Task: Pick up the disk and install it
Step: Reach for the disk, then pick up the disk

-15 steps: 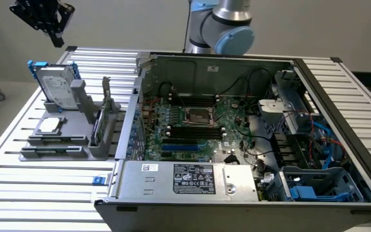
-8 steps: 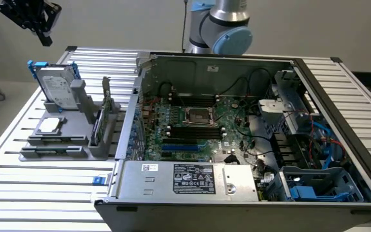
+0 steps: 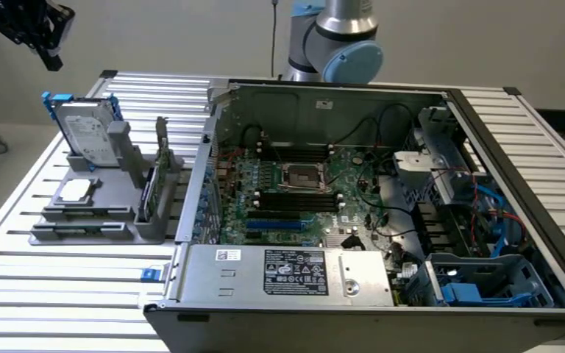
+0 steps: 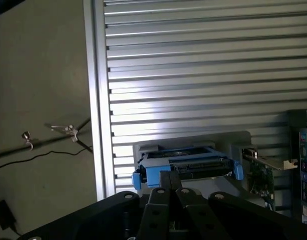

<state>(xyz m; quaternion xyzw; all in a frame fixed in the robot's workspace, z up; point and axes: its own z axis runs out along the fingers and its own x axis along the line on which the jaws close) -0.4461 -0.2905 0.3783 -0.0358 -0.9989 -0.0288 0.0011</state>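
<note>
Two fingers (image 4: 158, 200) pressed together, the gripper (image 3: 51, 57) grasps nothing, hanging well above the disk (image 3: 86, 131), which stands upright in a grey holder (image 3: 96, 229) on the table (image 3: 57, 294).

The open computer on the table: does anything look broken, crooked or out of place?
Nothing looks damaged or spilled. The computer case lies open with its boards exposed, and the disk stands slightly tilted in the grey stand at the exterior view's left; both look deliberate.
</note>
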